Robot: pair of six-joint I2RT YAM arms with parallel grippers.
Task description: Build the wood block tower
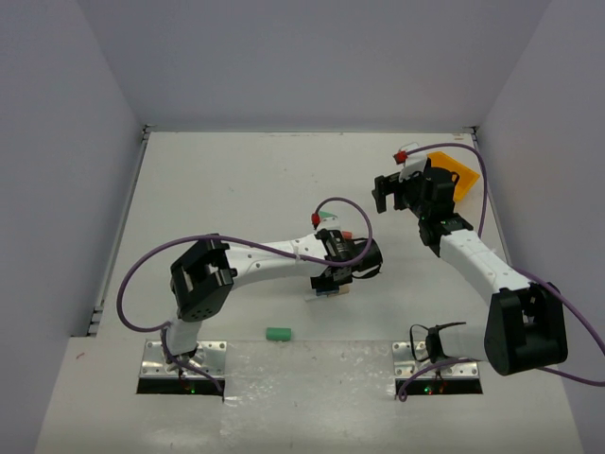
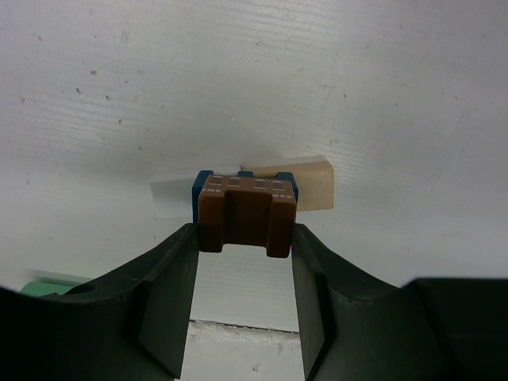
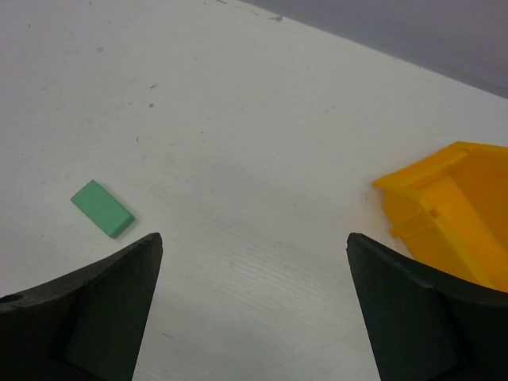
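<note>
My left gripper [image 2: 244, 232] is shut on a reddish-brown notched block [image 2: 246, 210] and holds it right over a blue block [image 2: 203, 181]. The blue block rests on a white and a tan block lying on the table. In the top view the left gripper [image 1: 333, 280] is at mid-table over the blocks [image 1: 319, 296]. A green block [image 1: 278, 333] lies near the front edge; its corner shows in the left wrist view [image 2: 46, 286]. My right gripper [image 3: 254, 238] is open and empty above bare table, at the back right in the top view [image 1: 386, 194].
A yellow plastic bin [image 1: 459, 178] stands at the back right behind the right gripper; it also shows in the right wrist view [image 3: 452, 214]. A second flat green block [image 3: 101, 208] lies left of the right gripper. Grey walls enclose the table.
</note>
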